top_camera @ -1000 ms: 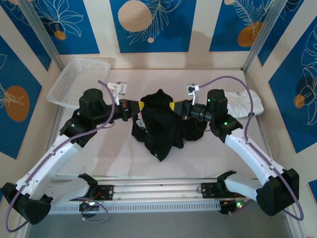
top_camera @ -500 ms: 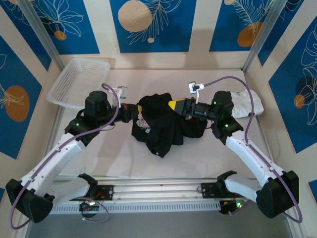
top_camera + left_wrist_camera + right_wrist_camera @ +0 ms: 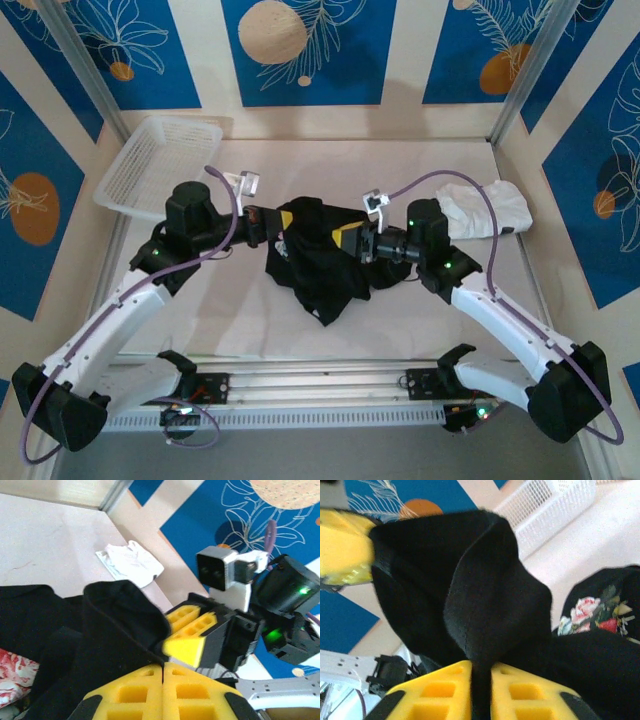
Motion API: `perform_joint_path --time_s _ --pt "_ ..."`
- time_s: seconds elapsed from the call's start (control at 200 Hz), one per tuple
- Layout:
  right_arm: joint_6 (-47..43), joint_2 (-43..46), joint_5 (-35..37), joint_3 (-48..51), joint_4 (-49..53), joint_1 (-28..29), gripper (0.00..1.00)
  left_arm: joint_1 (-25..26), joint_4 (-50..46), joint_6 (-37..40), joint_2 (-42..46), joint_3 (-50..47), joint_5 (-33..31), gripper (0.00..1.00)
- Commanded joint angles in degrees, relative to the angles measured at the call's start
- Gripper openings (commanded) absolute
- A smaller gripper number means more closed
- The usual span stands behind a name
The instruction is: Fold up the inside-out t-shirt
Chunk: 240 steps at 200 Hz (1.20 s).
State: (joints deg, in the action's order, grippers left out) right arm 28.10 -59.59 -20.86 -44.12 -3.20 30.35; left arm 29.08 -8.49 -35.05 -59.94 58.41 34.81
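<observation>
The black inside-out t-shirt [image 3: 318,265] hangs bunched between both arms at the table's middle, its lower part resting on the surface. My left gripper [image 3: 283,222] is shut on a thin edge of the shirt [image 3: 105,625]; its yellow pads [image 3: 135,690] meet at the tips. My right gripper [image 3: 346,240] is starting to open around a thick fold of the cloth [image 3: 490,595], which fills the gap between its fingers [image 3: 440,687]. The two grippers sit close together, a fold of cloth arching between them. A patch of floral print [image 3: 590,612] shows lower down.
A white folded garment [image 3: 485,208] lies at the right rear of the table. A white mesh basket [image 3: 160,165] stands at the left rear. Blue-and-cream walls enclose the table [image 3: 230,320] on three sides.
My right gripper has moved a little toward the front of the table with its cloth. The white garment is now uncovered. The left arm barely moved.
</observation>
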Motion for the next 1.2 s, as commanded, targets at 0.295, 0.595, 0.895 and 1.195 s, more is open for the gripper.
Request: perform_joint_path --time_s 0.295,0.595,0.895,1.195 --pt "-16.32 4.64 10.63 -7.7 17.54 1.67 0.44 0.71 0.72 2.84 -1.74 1.56 5.0 0.0" --pt "-18.13 -0.56 15.34 -10.41 19.24 8.99 0.6 0.96 -0.07 3.01 -2.79 2.74 4.77 0.0" --pt "-20.59 -3.14 23.49 -9.58 18.77 13.08 0.54 1.33 -0.37 3.43 -3.21 2.93 4.63 0.0" --pt "-20.71 -5.79 22.31 -11.25 17.63 12.67 0.18 1.43 -1.84 4.39 -3.25 2.82 2.45 0.0"
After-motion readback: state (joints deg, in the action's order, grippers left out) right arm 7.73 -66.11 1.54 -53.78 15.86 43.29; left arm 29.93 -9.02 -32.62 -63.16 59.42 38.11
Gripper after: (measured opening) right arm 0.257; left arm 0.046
